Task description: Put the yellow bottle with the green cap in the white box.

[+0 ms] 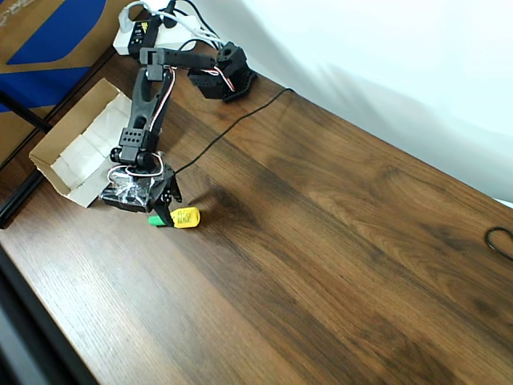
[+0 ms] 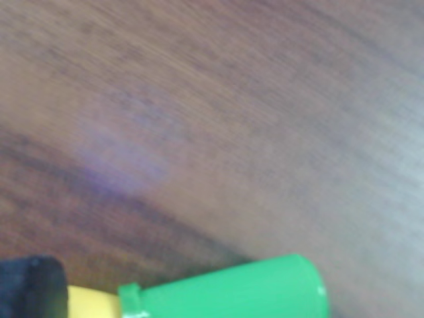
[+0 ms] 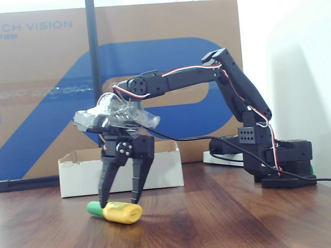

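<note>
The yellow bottle with the green cap [image 3: 117, 212] lies on its side on the wooden table, cap pointing left in the fixed view. My black gripper [image 3: 120, 200] hangs tilted over it, open, its two fingertips spread just above the bottle's body and cap end. In the overhead view the bottle [image 1: 184, 217] lies just below and right of the gripper [image 1: 169, 207]. The wrist view shows the green cap [image 2: 225, 291] close up at the bottom edge, with a dark fingertip [image 2: 30, 288] at the lower left. The white box [image 1: 80, 156] stands behind the gripper, open side up.
A big brown-and-blue carton [image 3: 51, 77] stands behind the white box [image 3: 83, 173]. The arm's base [image 1: 228, 76] and a white power strip [image 1: 132, 36] sit at the table's far end. A black cable [image 1: 232, 124] runs across the wood.
</note>
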Action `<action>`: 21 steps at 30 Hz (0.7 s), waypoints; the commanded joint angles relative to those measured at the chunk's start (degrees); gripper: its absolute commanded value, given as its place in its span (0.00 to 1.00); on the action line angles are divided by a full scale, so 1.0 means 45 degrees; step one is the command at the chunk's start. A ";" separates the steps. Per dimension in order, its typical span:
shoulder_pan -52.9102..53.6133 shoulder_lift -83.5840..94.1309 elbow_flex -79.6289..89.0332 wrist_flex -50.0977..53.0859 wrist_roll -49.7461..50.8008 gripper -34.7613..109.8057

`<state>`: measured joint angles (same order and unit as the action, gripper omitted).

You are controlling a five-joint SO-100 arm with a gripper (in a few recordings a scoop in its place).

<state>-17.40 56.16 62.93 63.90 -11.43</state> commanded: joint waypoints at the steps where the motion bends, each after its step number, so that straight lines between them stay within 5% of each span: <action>1: 0.0117 0.0312 -0.0820 0.0215 -0.0137 0.43; 13: 0.0176 -0.0312 -0.0293 0.0137 -0.0234 0.40; 21: 0.0078 -0.0078 -0.0234 0.0156 -0.0176 0.24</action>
<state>-16.52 52.82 62.75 63.90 -12.48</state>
